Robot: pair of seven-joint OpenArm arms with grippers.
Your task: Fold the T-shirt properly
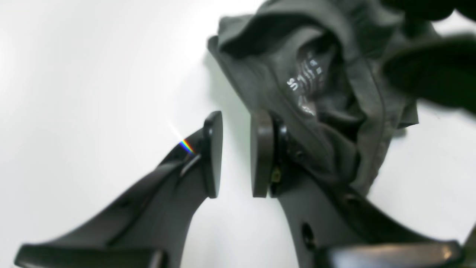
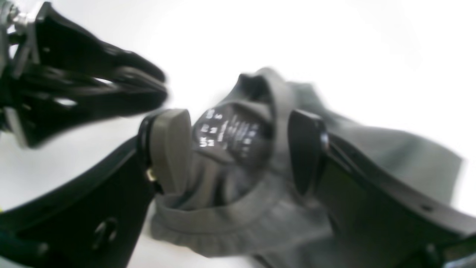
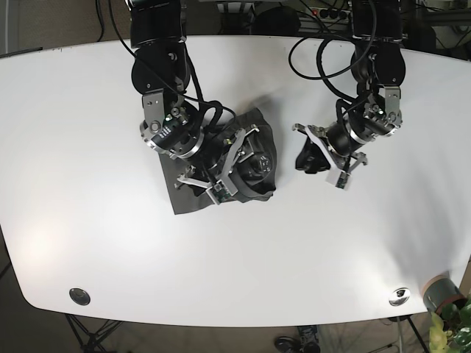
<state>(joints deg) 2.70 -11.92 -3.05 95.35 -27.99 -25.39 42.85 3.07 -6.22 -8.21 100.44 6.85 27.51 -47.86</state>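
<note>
white size print inside t-shirt [image 2: 238, 201] collar, unreadable.

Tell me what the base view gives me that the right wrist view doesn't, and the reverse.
Only the base view shows the whole white table, the T-shirt's crumpled outline, and the left gripper off to the shirt's side, over bare table. Of these two, only the right wrist view clearly shows the printed neck label inside the collar, between the right gripper's open fingers. Both show the gray shirt bunched up, not flat, with both arms close to it.
</note>
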